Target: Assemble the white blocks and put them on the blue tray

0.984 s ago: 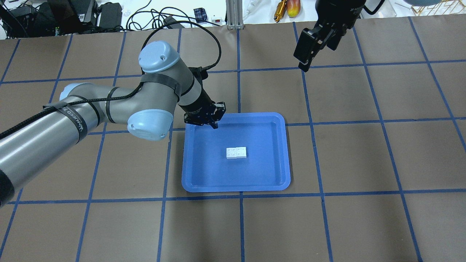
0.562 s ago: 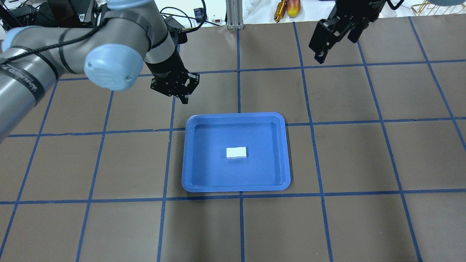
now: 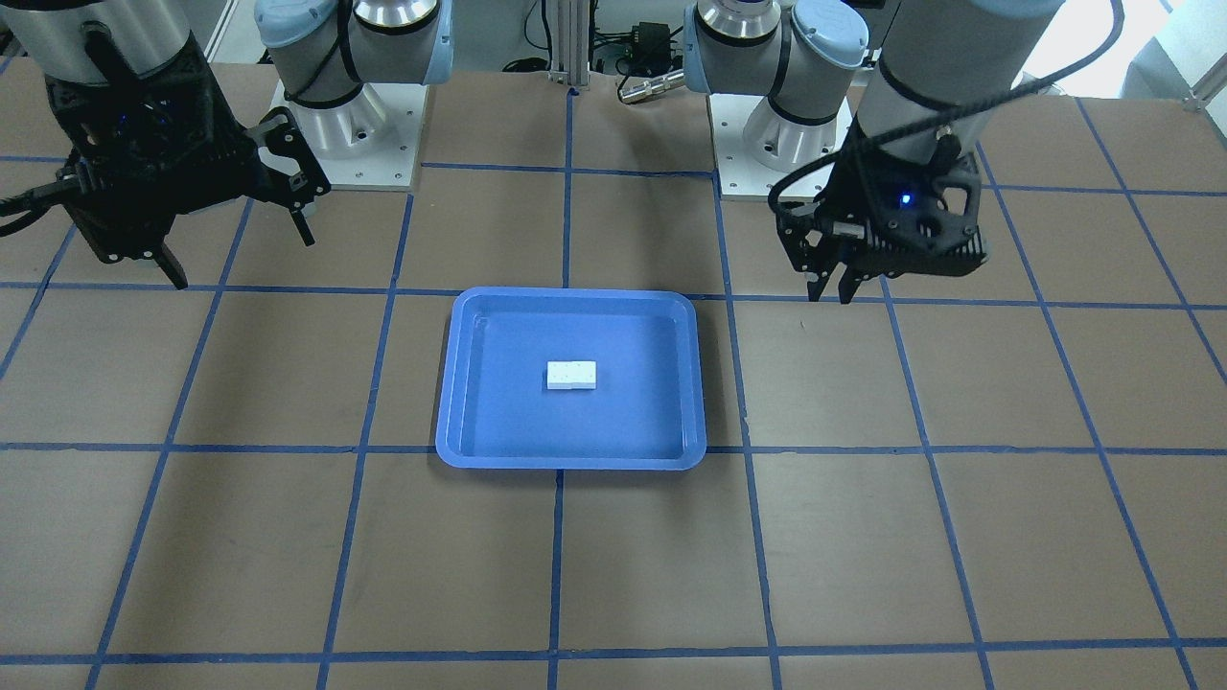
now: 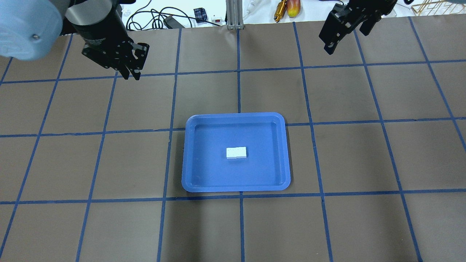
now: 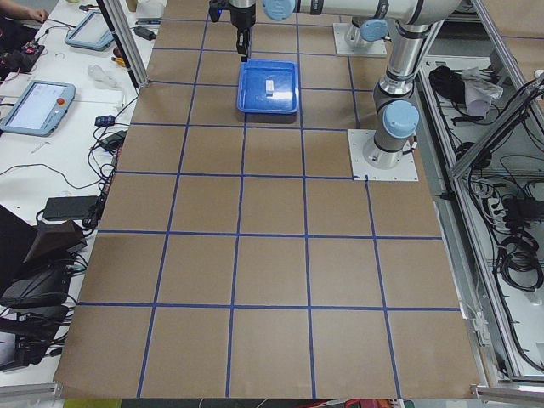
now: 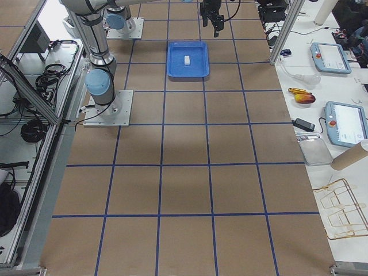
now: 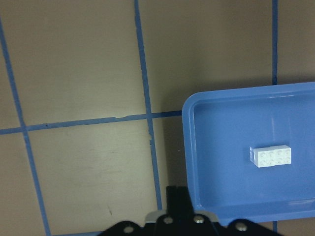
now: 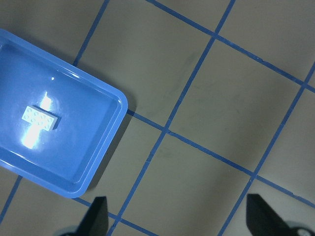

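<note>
The white blocks (image 4: 236,153) lie joined as one flat piece in the middle of the blue tray (image 4: 207,174). They also show in the front view (image 3: 571,375) and in both wrist views (image 7: 269,157) (image 8: 40,118). My left gripper (image 4: 133,75) hangs shut and empty above the table, well to the far left of the tray; in the front view (image 3: 830,290) its fingers are together. My right gripper (image 4: 347,38) is open and empty near the far right of the table, with its fingers (image 8: 261,216) spread wide.
The table is brown paper with a blue tape grid (image 4: 240,91). Both arm bases (image 3: 345,125) (image 3: 786,134) stand at the robot's edge. Cables, an aluminium post (image 4: 233,14) and small items lie beyond the far edge. Operator tablets (image 6: 330,57) sit on side benches.
My left arm has pulled away from the tray's far left corner, up and to the far left. My right gripper has moved further to the far right. The blocks have not moved.
</note>
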Available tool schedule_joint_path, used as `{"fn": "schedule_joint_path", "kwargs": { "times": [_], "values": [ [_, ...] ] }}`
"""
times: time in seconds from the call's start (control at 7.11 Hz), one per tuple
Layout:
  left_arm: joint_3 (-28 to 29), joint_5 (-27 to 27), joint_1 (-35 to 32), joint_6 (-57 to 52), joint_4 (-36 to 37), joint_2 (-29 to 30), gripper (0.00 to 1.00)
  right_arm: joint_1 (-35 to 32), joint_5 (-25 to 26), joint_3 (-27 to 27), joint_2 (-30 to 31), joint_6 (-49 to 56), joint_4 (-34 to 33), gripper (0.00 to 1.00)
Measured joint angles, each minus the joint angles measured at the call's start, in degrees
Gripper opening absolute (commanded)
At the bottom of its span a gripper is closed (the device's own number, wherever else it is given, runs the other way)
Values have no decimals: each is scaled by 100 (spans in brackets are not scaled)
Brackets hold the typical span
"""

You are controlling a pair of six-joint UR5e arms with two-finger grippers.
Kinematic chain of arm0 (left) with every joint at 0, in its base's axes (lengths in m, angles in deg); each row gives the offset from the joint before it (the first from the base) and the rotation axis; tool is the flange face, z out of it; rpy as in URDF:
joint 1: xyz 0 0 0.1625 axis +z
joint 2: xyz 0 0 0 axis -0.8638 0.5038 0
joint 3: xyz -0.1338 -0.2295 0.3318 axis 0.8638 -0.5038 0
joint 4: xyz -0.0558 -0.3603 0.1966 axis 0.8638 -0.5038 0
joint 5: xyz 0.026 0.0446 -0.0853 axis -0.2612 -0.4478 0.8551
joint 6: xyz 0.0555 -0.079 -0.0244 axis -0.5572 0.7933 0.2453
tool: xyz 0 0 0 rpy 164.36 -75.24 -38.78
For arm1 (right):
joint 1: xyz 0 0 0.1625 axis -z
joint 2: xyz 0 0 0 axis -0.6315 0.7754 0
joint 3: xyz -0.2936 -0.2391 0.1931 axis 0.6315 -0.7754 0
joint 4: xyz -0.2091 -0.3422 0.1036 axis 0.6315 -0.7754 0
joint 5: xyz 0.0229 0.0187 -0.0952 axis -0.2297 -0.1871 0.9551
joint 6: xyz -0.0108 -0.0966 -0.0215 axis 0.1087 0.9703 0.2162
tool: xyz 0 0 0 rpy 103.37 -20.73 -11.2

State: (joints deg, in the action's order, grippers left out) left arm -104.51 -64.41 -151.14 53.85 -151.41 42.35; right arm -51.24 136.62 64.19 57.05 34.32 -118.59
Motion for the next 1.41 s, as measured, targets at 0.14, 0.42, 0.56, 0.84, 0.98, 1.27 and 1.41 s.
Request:
{"fn": "schedule_joint_path", "kwargs": {
  "times": [0.14, 0.42, 0.56, 0.84, 0.98, 1.27, 1.41],
  "values": [
    [-16, -49, 60, -43, -7, -143, 100, 21, 6, 2, 0, -436, -12, 100],
    [-25, -50, 131, -66, -13, -260, 100, 55, 272, 3, -29, -887, -57, 100],
    [-28, -67, 142, -72, -48, -321, 100, 64, 417, 3, -46, -1023, -69, 100],
    [-81, -22, 192, -73, -92, -375, 100, 93, 496, 3, -63, -1476, -118, 100],
    [-130, 37, 250, -74, -75, -373, 100, 111, 490, 3, -65, -1613, -143, 100],
    [-159, 83, 334, -77, -32, -384, 100, 128, 475, 3, -66, -1686, -157, 100],
    [-164, 74, 347, -76, -34, -398, 100, 132, 475, 3, -66, -1692, -154, 100]
  ]
}}
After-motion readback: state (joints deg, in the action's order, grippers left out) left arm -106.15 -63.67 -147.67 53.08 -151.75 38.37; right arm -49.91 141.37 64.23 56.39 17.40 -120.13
